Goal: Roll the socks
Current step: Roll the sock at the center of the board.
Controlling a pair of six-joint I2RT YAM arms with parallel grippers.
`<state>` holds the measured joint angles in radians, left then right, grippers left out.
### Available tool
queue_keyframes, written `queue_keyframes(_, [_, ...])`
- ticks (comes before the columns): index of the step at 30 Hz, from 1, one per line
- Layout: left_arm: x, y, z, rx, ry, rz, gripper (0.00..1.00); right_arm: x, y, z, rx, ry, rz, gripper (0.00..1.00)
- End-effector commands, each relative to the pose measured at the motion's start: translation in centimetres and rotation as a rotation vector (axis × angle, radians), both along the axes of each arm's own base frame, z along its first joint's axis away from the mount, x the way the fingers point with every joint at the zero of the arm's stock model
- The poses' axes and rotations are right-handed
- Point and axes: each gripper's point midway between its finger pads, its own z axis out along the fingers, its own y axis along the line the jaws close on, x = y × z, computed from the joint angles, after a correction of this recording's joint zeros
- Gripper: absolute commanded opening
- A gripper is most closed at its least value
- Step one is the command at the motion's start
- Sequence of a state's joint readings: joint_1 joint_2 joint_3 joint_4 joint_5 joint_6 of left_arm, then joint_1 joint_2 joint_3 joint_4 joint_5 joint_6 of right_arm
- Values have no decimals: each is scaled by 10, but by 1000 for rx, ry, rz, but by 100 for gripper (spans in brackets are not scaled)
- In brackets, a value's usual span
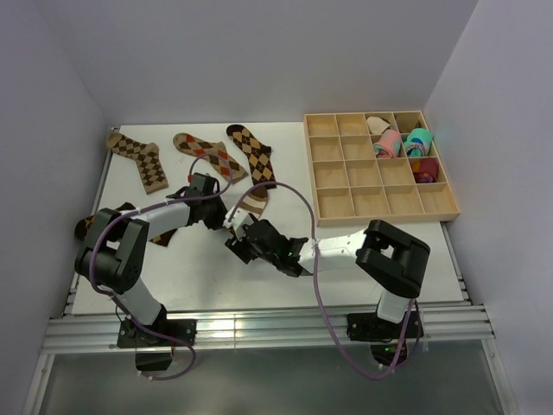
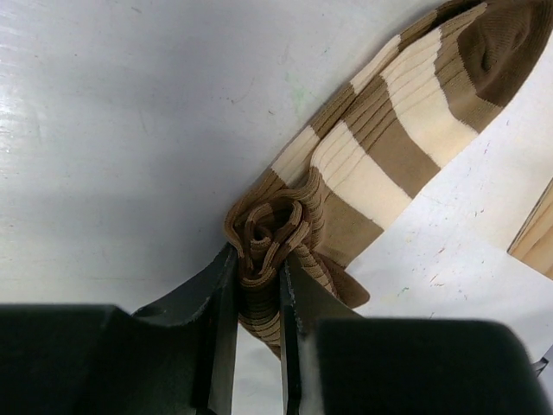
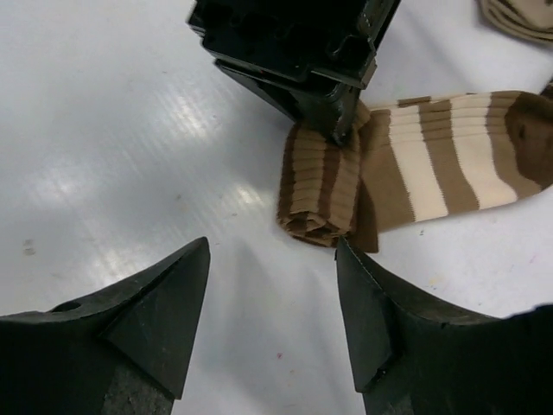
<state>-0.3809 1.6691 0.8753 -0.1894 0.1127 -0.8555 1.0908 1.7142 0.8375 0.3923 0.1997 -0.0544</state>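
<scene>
- Sock [image 3: 441, 156], brown-and-cream striped, lies mid-table; the left gripper [image 2: 257, 277] pinches its rolled end [image 3: 318, 194], and the flat length runs toward the far edge.
- Right gripper [image 3: 272, 251] is spread wide and empty, facing the roll from just short of it.

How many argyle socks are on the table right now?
3 in plain view, side by side at the back: left sock, middle sock, right sock. A brown scrap under the left arm may be a hidden fourth.

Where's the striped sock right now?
Top view, mid-table: the striped sock lies by the rightmost argyle sock, its rolled end pinched by the left gripper, the open right gripper beside it.
</scene>
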Motion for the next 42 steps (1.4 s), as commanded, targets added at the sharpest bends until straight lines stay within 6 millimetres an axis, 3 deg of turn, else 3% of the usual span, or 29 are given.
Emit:
queue_keyframes(1, [-26,26,-33,135,122,-34,0,25,11,15,-17,-143,-47,68])
queue_keyframes(8, [-26,24,-30,130,121,-49,0,30,19,-13,-105,-195,-33,66])
queue_keyframes(19, [-30,21,-36,118,145,-72,0,41,30,-23,-155,-321,-58,59])
queue_keyframes(22, [-29,20,-34,117,139,-79,0,41,28,-29,-173,-317,-60,45])
queue_keyframes(25, [-28,20,-34,120,135,-84,0,36,30,-31,-151,-288,-52,19])
queue_keyframes(26, [-25,19,-31,113,119,-85,2,33,29,-34,-161,-267,-44,2])
queue_keyframes(27, [-23,18,-28,109,104,-82,6,30,34,-33,-143,-244,-23,0])
queue_keyframes(32, [-3,23,0,110,-11,-12,30,8,48,-42,-80,7,23,0])
queue_keyframes(35, [7,28,20,93,-76,49,38,2,54,-43,-10,147,17,0])
queue_keyframes(37, [10,40,26,91,-98,117,38,0,55,-46,29,237,0,0])
queue_keyframes(41, [13,65,48,55,-174,243,59,-4,55,-48,114,407,20,0])
queue_keyframes(42, [6,70,43,48,-167,273,63,1,52,-48,142,448,-1,0])
